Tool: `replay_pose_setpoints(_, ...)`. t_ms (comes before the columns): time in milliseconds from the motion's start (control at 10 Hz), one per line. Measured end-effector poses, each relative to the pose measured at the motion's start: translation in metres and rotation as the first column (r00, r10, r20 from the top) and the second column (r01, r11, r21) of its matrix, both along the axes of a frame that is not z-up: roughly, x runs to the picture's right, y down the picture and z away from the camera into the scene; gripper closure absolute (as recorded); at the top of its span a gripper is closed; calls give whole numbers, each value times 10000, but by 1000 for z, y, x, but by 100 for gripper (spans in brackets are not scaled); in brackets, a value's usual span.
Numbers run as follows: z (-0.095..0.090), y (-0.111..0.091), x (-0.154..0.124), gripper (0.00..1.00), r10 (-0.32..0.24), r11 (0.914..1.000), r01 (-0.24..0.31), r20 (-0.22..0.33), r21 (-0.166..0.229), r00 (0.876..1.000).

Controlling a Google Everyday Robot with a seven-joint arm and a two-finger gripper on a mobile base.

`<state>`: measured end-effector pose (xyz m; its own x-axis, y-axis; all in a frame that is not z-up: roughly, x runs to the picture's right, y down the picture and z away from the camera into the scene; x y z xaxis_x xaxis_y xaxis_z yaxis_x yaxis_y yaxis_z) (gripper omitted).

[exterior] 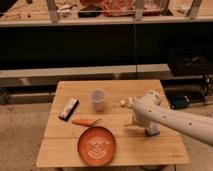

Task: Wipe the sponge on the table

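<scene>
The light wooden table (60, 150) fills the middle of the camera view. My white arm reaches in from the right, low over the table's right half. Its gripper (133, 120) points down toward the tabletop, right of the orange plate. A small bluish block, apparently the sponge (152, 131), lies on the table just under the arm, right of the gripper. The arm covers part of it, and I cannot tell whether the gripper touches it.
A clear cup (98, 99) stands near the table's middle. A black-and-silver bar (68, 108) lies at the left, an orange carrot (84, 121) before it, and an orange plate (96, 145) at the front. A small white object (123, 103) sits by the arm. A dark bench (75, 72) runs behind.
</scene>
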<state>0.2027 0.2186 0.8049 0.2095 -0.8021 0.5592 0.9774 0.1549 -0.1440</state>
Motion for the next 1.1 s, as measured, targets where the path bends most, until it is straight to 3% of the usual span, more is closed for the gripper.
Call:
replay_pose_setpoints(200,2,-8,22,20,-95,9999,94,48,107,9999)
replay_pose_setpoints(500,6,-13,31,20,-465,9988,460,392,138,9981)
replay_pose_setpoints(800,15,-16,30,20,-1428,9894,1416,398,315,9889)
replay_pose_setpoints(1100,22,-19,34,20,-1709,9850,1701,295,284,9848)
